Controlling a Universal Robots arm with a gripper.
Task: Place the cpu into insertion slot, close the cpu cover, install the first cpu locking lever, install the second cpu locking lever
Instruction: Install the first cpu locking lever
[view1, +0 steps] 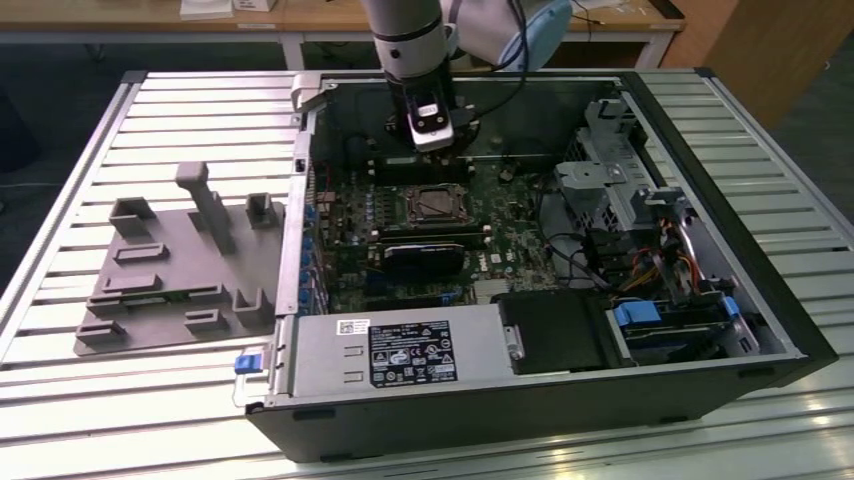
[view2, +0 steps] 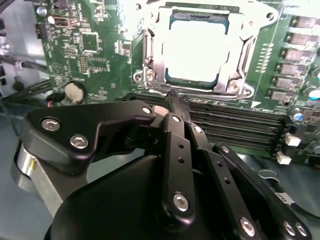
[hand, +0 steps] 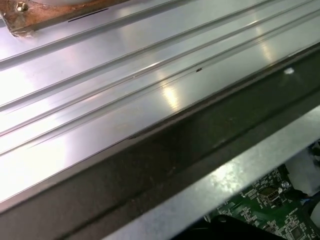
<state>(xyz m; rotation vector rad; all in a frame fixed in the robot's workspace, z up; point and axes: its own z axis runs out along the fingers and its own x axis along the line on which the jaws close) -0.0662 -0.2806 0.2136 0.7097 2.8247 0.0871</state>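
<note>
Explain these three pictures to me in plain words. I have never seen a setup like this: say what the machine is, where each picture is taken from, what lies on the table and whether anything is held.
The machine is a single robot arm ending in a black gripper. The exterior view looks down on a ribbed metal table bearing an opened computer case and, on the exterior view's left, a grey moulded fixture.

The other two pictures come from cameras riding on the arm. The second wrist view looks past the gripper, whose fingers are pressed together on nothing, at the green board. There the cpu lies in the insertion slot, and the cpu cover lies down around it. The first wrist view shows the table and the case's edge.
</note>
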